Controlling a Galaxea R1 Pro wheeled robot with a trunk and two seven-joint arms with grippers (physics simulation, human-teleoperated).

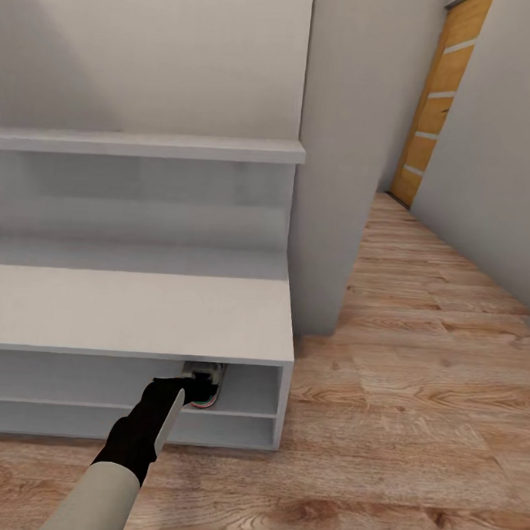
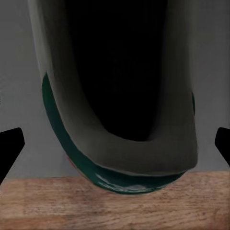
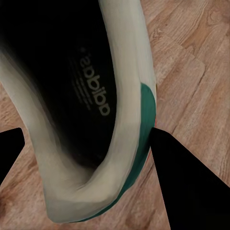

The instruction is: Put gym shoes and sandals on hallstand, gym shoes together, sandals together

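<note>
One cream gym shoe (image 1: 208, 386) with green trim lies in the upper shelf opening of the pale grey hallstand (image 1: 140, 310), near its right end. My left gripper (image 1: 192, 385) reaches into that opening just behind the shoe. In the left wrist view the gym shoe (image 2: 120, 148) rests heel-first on the grey shelf, and the left gripper (image 2: 120, 132) is open with its fingertips wide of the shoe. The right gripper (image 3: 88, 132) is shut on the heel of the other gym shoe (image 3: 129, 120), held above the corridor floor (image 3: 201, 72). The sandals are out of view.
A grey wall pillar (image 1: 339, 160) stands right of the hallstand. The wood-plank corridor floor (image 1: 413, 395) runs on to an orange door (image 1: 442, 103) at the far end. A stepped wall shelf (image 1: 147, 146) overhangs the bench top.
</note>
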